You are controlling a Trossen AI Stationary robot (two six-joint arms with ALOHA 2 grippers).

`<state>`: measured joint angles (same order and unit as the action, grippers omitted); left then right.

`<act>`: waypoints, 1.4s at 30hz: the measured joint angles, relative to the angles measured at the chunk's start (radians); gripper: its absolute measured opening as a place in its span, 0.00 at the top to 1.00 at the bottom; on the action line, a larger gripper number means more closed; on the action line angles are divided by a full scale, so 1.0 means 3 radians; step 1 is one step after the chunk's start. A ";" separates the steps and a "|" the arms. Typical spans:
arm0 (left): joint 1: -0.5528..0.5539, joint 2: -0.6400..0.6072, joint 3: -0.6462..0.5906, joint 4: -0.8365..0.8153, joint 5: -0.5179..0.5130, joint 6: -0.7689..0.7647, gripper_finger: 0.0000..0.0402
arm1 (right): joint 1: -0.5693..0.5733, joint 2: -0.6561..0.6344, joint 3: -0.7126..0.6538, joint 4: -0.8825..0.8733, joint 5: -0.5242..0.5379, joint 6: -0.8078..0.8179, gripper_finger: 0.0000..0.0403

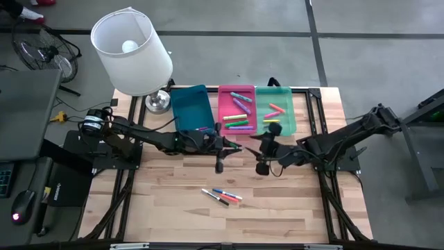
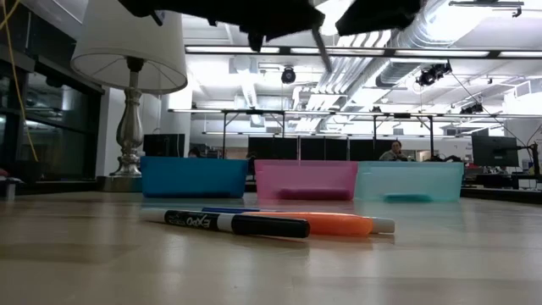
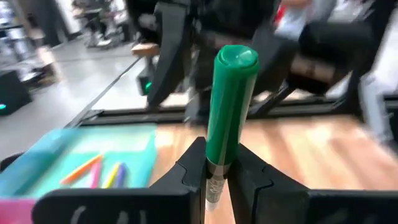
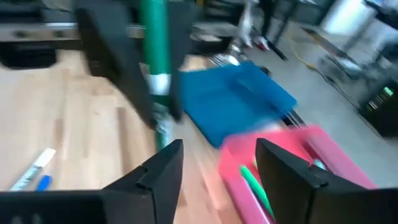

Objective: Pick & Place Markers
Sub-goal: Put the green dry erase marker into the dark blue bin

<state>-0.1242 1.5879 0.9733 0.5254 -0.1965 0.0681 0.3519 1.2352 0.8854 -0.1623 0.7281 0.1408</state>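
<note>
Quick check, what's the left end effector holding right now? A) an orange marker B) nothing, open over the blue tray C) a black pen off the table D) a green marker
D. The left wrist view shows the left end effector clamped on a green marker that stands upright between its fingers; the right wrist view shows that same marker, while the right end effector is open and empty.

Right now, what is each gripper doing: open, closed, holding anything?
Left gripper: closed on a green marker, held above the table in front of the trays.
Right gripper: open, holding nothing, facing the left gripper.
</note>
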 joint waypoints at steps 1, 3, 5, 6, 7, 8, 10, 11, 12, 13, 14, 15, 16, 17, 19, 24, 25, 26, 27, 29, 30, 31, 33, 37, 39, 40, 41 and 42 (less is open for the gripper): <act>0.0000 0.0000 0.0000 -0.0066 -0.0087 0.0035 0.92 | 0.0000 -0.0044 0.0001 -0.0143 0.0034 0.0111 0.52; 0.0014 -0.0015 0.0000 -0.0258 -0.0247 0.0077 0.92 | -0.0001 -0.0102 0.0001 -0.0426 0.0038 0.0312 0.51; 0.0045 -0.0073 -0.0004 -0.0497 -0.0334 0.0084 0.92 | 0.0000 -0.0122 0.0001 -0.0648 0.0005 0.0489 0.51; 0.0057 -0.0100 0.0000 -0.0595 -0.0379 0.0052 0.92 | 0.0001 -0.0123 0.0001 -0.0741 -0.0006 0.0560 0.51; 0.0089 -0.0128 0.0003 -0.0729 -0.0470 0.0035 0.92 | 0.0006 -0.0123 0.0001 -0.0826 -0.0009 0.0622 0.51; 0.0113 -0.0147 0.0003 -0.0878 -0.0544 0.0020 0.92 | 0.0008 -0.0123 0.0001 -0.0899 -0.0008 0.0686 0.51; 0.0168 -0.0156 0.0003 -0.1121 -0.0639 -0.0009 0.92 | 0.0007 -0.0118 0.0001 -0.1045 -0.0009 0.0790 0.51; 0.0208 -0.0156 0.0002 -0.1233 -0.0678 -0.0035 0.92 | 0.0006 -0.0116 0.0001 -0.1130 -0.0008 0.0830 0.51; 0.0250 -0.0156 0.0001 -0.1331 -0.0700 -0.0058 0.92 | 0.0008 -0.0112 0.0001 -0.1214 -0.0008 0.0870 0.51; 0.0291 -0.0156 0.0005 -0.1429 -0.0725 -0.0072 0.92 | 0.0008 -0.0111 0.0001 -0.1302 -0.0014 0.0924 0.51; 0.0333 -0.0158 0.0026 -0.1568 -0.0754 -0.0089 0.92 | 0.0008 -0.0111 0.0001 -0.1395 -0.0018 0.0991 0.51; 0.0372 -0.0158 0.0059 -0.1740 -0.0788 -0.0105 0.92 | 0.0008 -0.0109 0.0001 -0.1487 -0.0017 0.1061 0.51; 0.0405 -0.0158 0.0102 -0.1931 -0.0838 -0.0129 0.92 | 0.0008 -0.0103 0.0001 -0.1581 -0.0012 0.1126 0.51; 0.0435 -0.0158 0.0159 -0.2138 -0.0897 -0.0151 0.92 | 0.0008 -0.0100 0.0001 -0.1673 -0.0008 0.1185 0.51; 0.0494 -0.0158 0.0286 -0.2508 -0.0984 -0.0168 0.92 | 0.0008 -0.0097 0.0001 -0.1819 -0.0005 0.1270 0.51; 0.0620 -0.0158 0.0507 -0.3112 -0.1065 -0.0205 0.92 | 0.0008 -0.0097 0.0001 -0.1939 -0.0005 0.1337 0.51; 0.0653 -0.0158 0.0542 -0.3252 -0.1069 -0.0249 0.92 | 0.0008 -0.0097 0.0001 -0.1944 -0.0004 0.1337 0.51; 0.0688 -0.0158 0.0566 -0.3394 -0.1093 -0.0294 0.92 | 0.0008 -0.0097 0.0001 -0.1948 -0.0004 0.1337 0.51; 0.0725 -0.0158 0.0585 -0.3544 -0.1118 -0.0334 0.92 | 0.0008 -0.0097 0.0001 -0.1948 -0.0004 0.1338 0.51; 0.0800 -0.0158 0.0593 -0.3783 -0.1178 -0.0356 0.92 | 0.0008 -0.0097 0.0001 -0.1948 0.0008 0.1338 0.51; 0.0838 -0.0154 0.0593 -0.3858 -0.1198 -0.0357 0.92 | 0.0008 -0.0097 0.0001 -0.1948 0.0017 0.1338 0.51; 0.0873 -0.0124 0.0596 -0.3899 -0.1204 -0.0358 0.92 | 0.0008 -0.0097 0.0001 -0.1948 0.0019 0.1338 0.51; 0.0945 -0.0051 0.0598 -0.3973 -0.1194 -0.0354 0.92 | 0.0008 -0.0097 0.0001 -0.1941 0.0021 0.1338 0.51; 0.1072 0.0030 0.0603 -0.4170 -0.1191 -0.0329 0.92 | 0.0008 -0.0097 0.0001 -0.1939 0.0019 0.1409 0.51; 0.1134 0.0068 0.0590 -0.4315 -0.1185 -0.0330 0.92 | 0.0008 -0.0097 0.0001 -0.1938 0.0047 0.1451 0.51; 0.1155 0.0088 0.0589 -0.4314 -0.1186 -0.0331 0.92 | 0.0008 -0.0089 0.0001 -0.1936 0.0059 0.1453 0.51; 0.1171 0.0111 0.0596 -0.4267 -0.1188 -0.0331 0.92 | 0.0008 -0.0082 0.0001 -0.1935 0.0073 0.1453 0.51; 0.1193 0.0124 0.0599 -0.4255 -0.1187 -0.0329 0.92 | 0.0008 -0.0075 0.0001 -0.1937 0.0079 0.1453 0.51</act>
<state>0.2337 1.6252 1.1530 -0.7512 -0.5527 -0.0305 0.3542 1.2125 0.8856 -0.7433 0.7517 0.5766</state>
